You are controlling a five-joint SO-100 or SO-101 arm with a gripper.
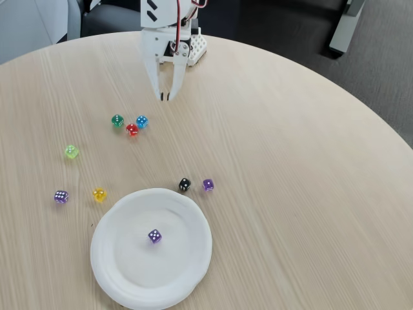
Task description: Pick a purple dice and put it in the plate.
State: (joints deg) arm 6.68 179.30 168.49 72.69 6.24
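**One purple die on the plate, two on the wood**

Here, in the fixed view, the white pincer (165,97) hangs near the far edge of the round tabletop (290,161), its two tapered fingers drawn together to a point with nothing between them. A purple dice (155,236) lies well apart from it, near the middle of the plate (122,284), which sits at the near edge. That plate is round, white and matte, with a shallow raised rim that looks slightly wavy.

A second purple die (208,185) rests on the bare wood just beyond the plate's far rim, beside a black die (184,184). A third purple die (60,196) lies toward the left edge, near a yellow die (99,194). Farther off, a pale green die (71,152) sits alone, and a green die (117,120), red die (132,129) and blue die (142,121) cluster closest to the pincer. The coloured dice look translucent, small cubes with white pips. The tabletop is pale wood with fine straight grain.
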